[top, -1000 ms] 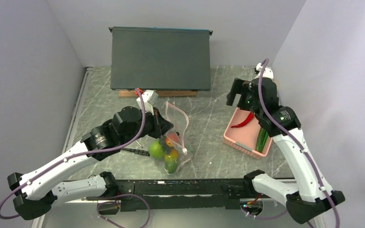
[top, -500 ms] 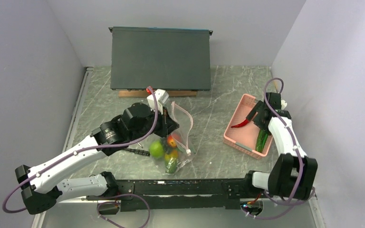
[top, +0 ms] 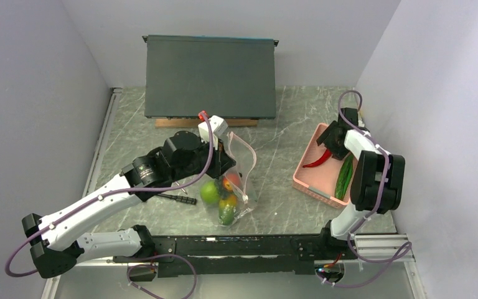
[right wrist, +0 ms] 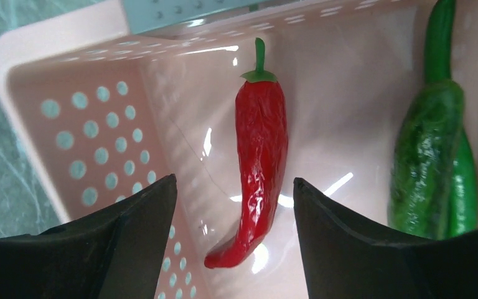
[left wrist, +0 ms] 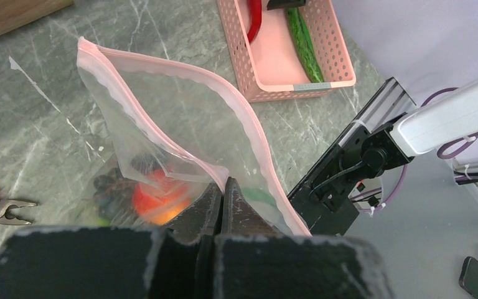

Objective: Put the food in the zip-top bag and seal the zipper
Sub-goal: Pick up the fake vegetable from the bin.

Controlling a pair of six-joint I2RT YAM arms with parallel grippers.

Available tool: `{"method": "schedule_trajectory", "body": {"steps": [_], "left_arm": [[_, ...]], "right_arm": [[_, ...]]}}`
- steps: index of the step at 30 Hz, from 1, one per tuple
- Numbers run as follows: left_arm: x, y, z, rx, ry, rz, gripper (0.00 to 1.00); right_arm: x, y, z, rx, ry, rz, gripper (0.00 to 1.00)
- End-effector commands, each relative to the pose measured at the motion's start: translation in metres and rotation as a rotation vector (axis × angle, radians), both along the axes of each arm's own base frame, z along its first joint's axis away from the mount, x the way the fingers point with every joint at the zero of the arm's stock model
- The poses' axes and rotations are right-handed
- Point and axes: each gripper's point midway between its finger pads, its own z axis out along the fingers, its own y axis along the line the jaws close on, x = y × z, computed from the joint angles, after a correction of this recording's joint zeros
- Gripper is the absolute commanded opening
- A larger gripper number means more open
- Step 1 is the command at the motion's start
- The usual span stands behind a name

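Left pincer pinches the zip-top bag rim, fruit inside; right pincer gapes wide over the red chili and cucumber in the basket; zipper unsealed.

No word, brand, number or sign could be read anywhere, and the tiny marks on the grey sticker along the rim of the pink basket were too blurred to make out.

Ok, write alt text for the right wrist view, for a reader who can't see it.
A red chili pepper lies in a pink perforated basket, framed between the open jaws of the right gripper. A dark green cucumber lies beside it at the picture's right.
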Motion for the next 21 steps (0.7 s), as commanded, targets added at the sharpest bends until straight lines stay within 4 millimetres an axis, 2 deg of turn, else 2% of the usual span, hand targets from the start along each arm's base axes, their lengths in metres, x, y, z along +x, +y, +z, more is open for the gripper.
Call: {"method": "schedule_trajectory", "body": {"steps": [1,6,9,11,13,16,18,19,21], "left_arm": [[0.001,-0.003,0.030,-0.052,-0.073,-0.025,0.00],[0.000,-0.002,0.029,-0.051,-0.061,-0.021,0.00],[-0.004,-0.004,0.029,-0.060,-0.032,-0.038,0.00],[-0.007,-0.005,0.032,-0.076,-0.016,-0.044,0.00],[-0.010,-0.004,0.036,-0.094,-0.006,-0.047,0.00],[-0.014,-0.003,0.041,-0.119,0.011,-0.050,0.00],[-0.017,-0.002,0.044,-0.134,0.025,-0.051,0.00],[-0.018,-0.002,0.044,-0.140,0.032,-0.051,0.00],[-0.019,-0.003,0.045,-0.151,0.046,-0.050,0.00]], "right_arm": [[0.015,0.001,-0.006,0.004,-0.026,-0.064,0.67],[0.015,-0.002,-0.015,-0.031,-0.024,-0.075,0.57],[0.014,-0.006,-0.020,-0.051,-0.022,-0.082,0.42],[0.013,-0.006,-0.021,-0.062,-0.035,-0.082,0.38],[0.012,-0.006,-0.024,-0.065,-0.044,-0.084,0.37],[0.009,-0.004,-0.031,-0.056,-0.017,-0.077,0.47],[0.007,-0.003,-0.035,-0.054,-0.013,-0.066,0.49],[0.008,-0.004,-0.035,-0.058,-0.013,-0.059,0.48],[0.007,-0.006,-0.029,-0.075,-0.013,-0.059,0.39]]}}
